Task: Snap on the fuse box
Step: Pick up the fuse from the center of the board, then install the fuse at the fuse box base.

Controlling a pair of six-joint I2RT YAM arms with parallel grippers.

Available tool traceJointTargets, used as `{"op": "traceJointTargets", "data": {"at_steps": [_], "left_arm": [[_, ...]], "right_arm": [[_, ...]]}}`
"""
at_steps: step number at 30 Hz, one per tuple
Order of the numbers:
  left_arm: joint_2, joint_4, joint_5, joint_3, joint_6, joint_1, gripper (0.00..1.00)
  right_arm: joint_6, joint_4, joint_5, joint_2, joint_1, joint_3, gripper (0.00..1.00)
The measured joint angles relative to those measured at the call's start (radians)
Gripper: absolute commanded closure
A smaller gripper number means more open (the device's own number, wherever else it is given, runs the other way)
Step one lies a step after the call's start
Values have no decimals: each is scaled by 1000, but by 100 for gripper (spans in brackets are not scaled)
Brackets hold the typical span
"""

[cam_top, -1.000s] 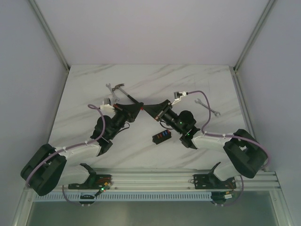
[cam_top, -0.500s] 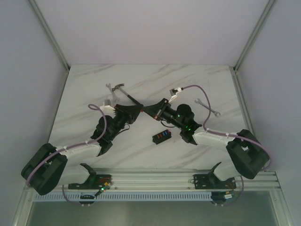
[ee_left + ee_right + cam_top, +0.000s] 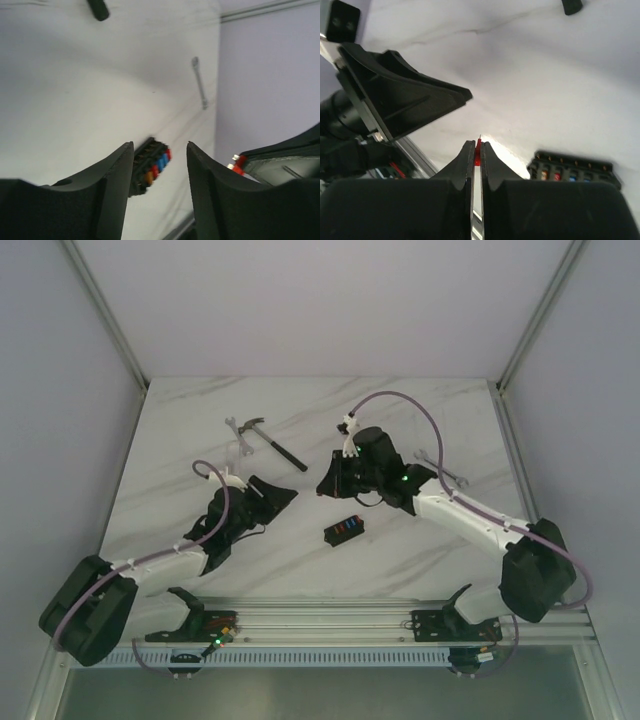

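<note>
Tip-to-tip meeting over. Left jaws: now spread, empty. Right jaws: pulled back, pinching red fuse (image 3: 478,151) (handover done, likely). Fuse box (image 3: 344,530): on surface (image 3: 180,440), awaiting fuse.

Left wrist cam: fuse box (image 3: 152,165) half hidden behind left gripper (image 3: 160,146) finger (image 3: 117,180). Hammer handle (image 3: 98,9) cut by top edge, far wrench (image 3: 199,82) blurred. Right wrist cam: box's near side hidden by right gripper (image 3: 477,145). Red bit (image 3: 478,149) pinched btwn its tips, too small to ID.
</note>
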Motion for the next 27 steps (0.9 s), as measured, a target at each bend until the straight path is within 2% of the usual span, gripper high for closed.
{"op": "traceJointTargets", "data": {"at_steps": [6,12,22,27], "left_arm": [[-60,-155,12,0,126,50,30],[-91,-269,16,0,224,106,16],[-94,-335,27,-3,294,173,1],[-94,-349,32,-3,319,184,0]], "right_arm": [[-137,-286,39,69,7,130,100],[-214,-474,76,172,54,188,100],[-245,-600,142,269,121,254,100],[-247,-617,174,305,136,277,100]]}}
